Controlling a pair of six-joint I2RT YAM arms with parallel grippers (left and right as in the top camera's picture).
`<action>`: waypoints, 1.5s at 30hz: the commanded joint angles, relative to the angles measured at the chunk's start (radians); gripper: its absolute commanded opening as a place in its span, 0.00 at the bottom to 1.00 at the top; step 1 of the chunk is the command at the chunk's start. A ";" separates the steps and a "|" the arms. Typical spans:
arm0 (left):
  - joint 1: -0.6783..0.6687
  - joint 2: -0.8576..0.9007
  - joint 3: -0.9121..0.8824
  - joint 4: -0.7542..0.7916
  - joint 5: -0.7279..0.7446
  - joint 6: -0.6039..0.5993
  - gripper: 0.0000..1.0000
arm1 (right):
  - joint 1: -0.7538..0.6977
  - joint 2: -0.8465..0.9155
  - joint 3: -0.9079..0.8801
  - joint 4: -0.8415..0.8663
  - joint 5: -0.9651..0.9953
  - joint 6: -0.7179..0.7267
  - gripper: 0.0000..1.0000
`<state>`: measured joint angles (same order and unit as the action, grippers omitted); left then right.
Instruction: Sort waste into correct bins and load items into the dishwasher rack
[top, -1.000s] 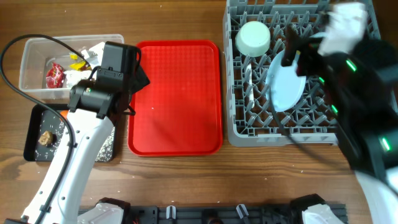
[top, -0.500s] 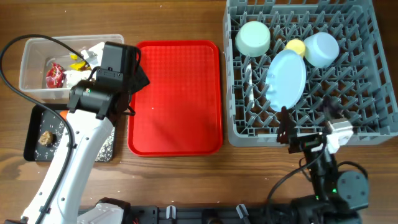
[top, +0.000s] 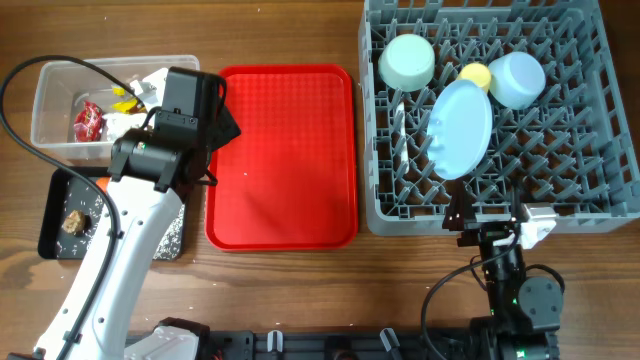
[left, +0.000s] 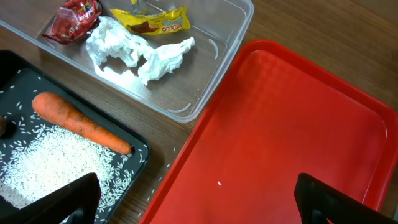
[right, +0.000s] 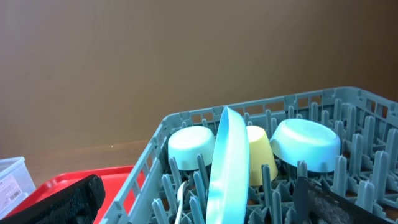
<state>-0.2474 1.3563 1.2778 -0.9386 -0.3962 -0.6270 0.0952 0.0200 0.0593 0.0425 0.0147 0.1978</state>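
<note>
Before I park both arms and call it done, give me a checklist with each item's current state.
1. Red tray bare: ok, bar one tiny white speck.
2. Red wrapper, yellow wrapper, tissue in tub: ok.
3. Carrot, rice, lump in black tray: ok.
4. Plate, green bowl, blue bowl, cup in rack: ok.
5. Spoon in rack, left of plate: ok.
6. Left gripper, right gripper open, empty: ok.
</note>
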 joint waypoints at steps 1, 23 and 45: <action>0.003 -0.016 0.007 0.002 -0.016 -0.009 1.00 | -0.005 -0.017 -0.021 0.010 -0.021 -0.014 1.00; 0.003 -0.016 0.007 0.002 -0.016 -0.009 1.00 | -0.005 -0.015 -0.054 -0.035 -0.016 -0.013 1.00; 0.003 -0.247 0.005 -0.001 -0.016 -0.009 1.00 | -0.005 -0.015 -0.054 -0.035 -0.016 -0.014 1.00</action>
<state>-0.2474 1.2381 1.2766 -0.9394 -0.3958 -0.6270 0.0952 0.0193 0.0063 0.0074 0.0143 0.1932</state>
